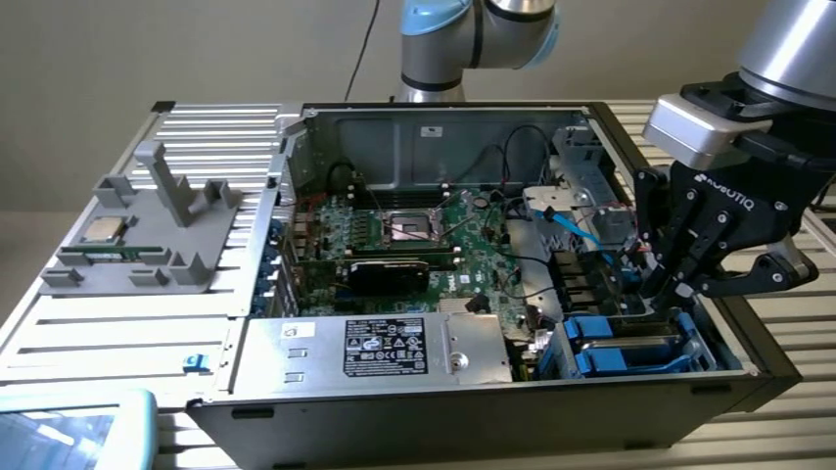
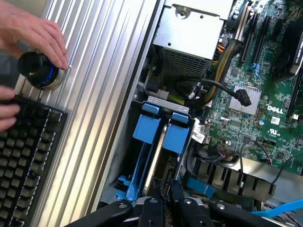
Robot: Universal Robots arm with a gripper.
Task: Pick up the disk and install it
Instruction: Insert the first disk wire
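Observation:
The disk stands on edge in the drive bay at the exterior view's right of the open computer case (image 1: 731, 343). In the wrist view it runs edge-on as a pale metal strip (image 2: 154, 168) with a blue carrier rail (image 2: 134, 177) beside it, leading from near my fingertips down into the bay. My gripper (image 2: 164, 201) sits right over it, its black fingers (image 2: 151, 208) drawn close together above the disk's near edge. In the exterior view my gripper (image 1: 663, 289) points down into the bay, just above the blue carrier tabs (image 1: 627, 343).
Two blue carrier tabs (image 2: 163, 130) sit side by side in the bay. The silver power supply box (image 1: 392, 348), motherboard (image 1: 418, 235) and a blue cable (image 1: 575, 230) are close by. A grey fixture holds a processor chip (image 1: 105, 230). A person's hand (image 2: 33, 33) rests on a knob (image 2: 38, 71) by a keyboard (image 2: 23, 156).

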